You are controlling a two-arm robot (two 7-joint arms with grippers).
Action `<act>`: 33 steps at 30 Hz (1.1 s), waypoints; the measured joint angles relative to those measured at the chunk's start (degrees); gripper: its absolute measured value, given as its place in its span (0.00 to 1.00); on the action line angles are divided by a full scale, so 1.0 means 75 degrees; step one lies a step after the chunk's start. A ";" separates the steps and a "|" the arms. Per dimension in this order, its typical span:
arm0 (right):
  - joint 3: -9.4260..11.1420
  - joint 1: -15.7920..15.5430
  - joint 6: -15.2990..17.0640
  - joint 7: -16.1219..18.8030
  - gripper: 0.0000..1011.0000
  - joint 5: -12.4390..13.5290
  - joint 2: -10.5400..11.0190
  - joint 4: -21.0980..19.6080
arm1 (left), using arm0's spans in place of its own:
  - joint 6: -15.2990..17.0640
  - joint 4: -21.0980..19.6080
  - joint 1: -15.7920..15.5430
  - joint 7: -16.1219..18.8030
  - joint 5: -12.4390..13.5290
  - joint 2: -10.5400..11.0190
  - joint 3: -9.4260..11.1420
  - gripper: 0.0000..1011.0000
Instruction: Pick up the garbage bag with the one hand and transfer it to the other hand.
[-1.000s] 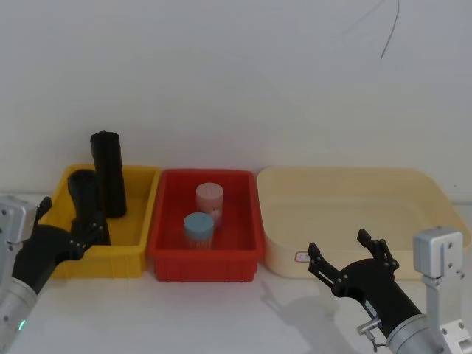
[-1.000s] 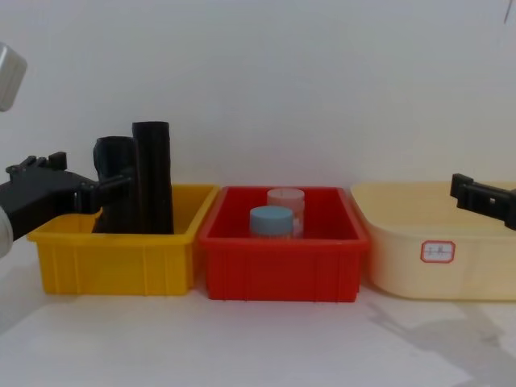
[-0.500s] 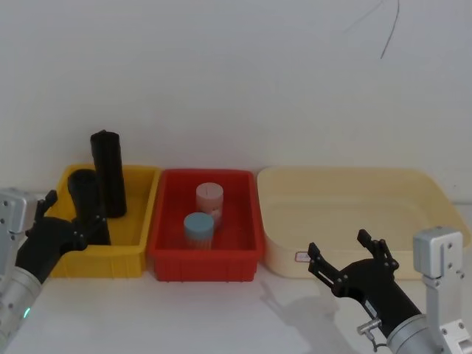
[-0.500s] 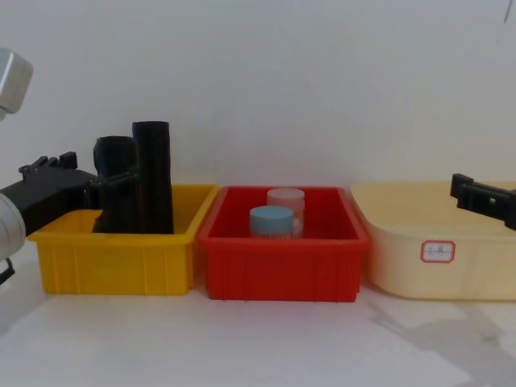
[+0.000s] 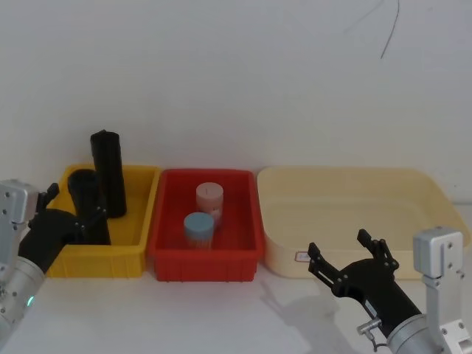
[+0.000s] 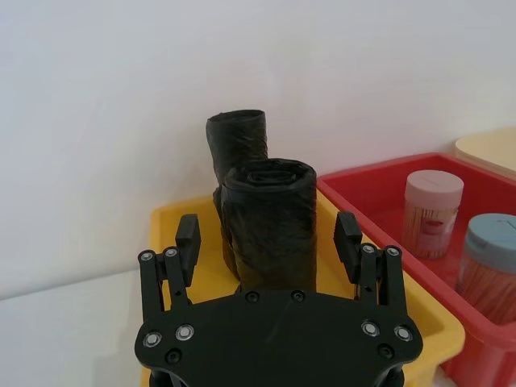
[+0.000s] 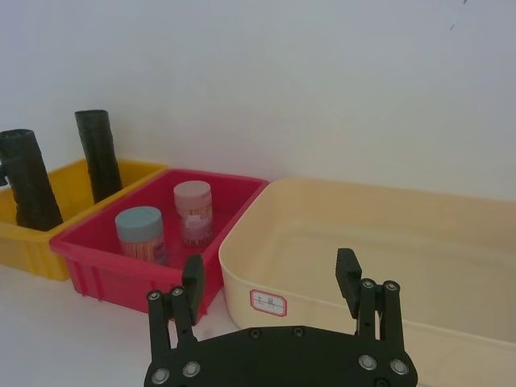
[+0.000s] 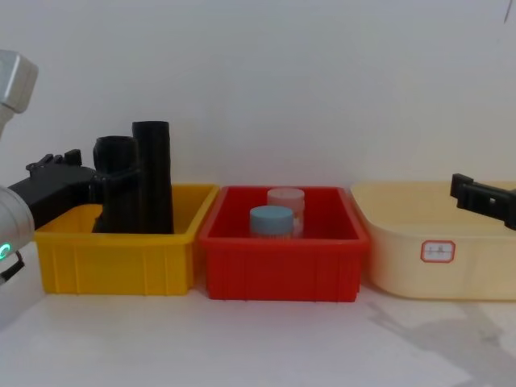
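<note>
Two matte black rolls stand upright in the yellow bin (image 5: 125,247). The nearer, shorter one is the garbage bag (image 5: 88,210) (image 6: 268,218) (image 8: 117,189). My left gripper (image 5: 72,206) (image 6: 268,238) (image 8: 89,176) is at it from the left, open, with one finger on each side of the roll's upper part and gaps still showing. The taller roll (image 5: 108,173) (image 8: 152,177) stands just behind it. My right gripper (image 5: 338,245) (image 7: 270,266) (image 8: 476,193) hangs open in front of the cream tub, holding nothing.
A red bin (image 5: 166,258) in the middle holds a blue-lidded jar (image 5: 198,228) and a pink-lidded jar (image 5: 209,199). A cream tub (image 5: 280,243) with a small label sits at the right. A white wall stands close behind the bins, with bare white table in front.
My left gripper has moved forward and inward until its fingers straddle the nearer roll. The right gripper and both rolls have stayed still.
</note>
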 joint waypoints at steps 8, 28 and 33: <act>0.0000 0.0000 0.0000 0.0000 0.99 0.0000 0.0000 0.0000 | -0.0160 0.0464 -0.0290 -0.0124 0.0025 -0.0143 -0.0018 0.99; 0.0000 0.0000 0.0000 0.0000 0.99 0.0000 0.0000 0.0000 | -0.0422 0.1431 -0.0916 -0.0768 0.0025 -0.0466 0.0053 0.69; 0.0000 0.0000 0.0000 0.0000 0.99 0.0000 0.0000 0.0000 | -0.0439 0.1411 -0.0929 -0.0816 0.0018 -0.0492 0.0026 0.55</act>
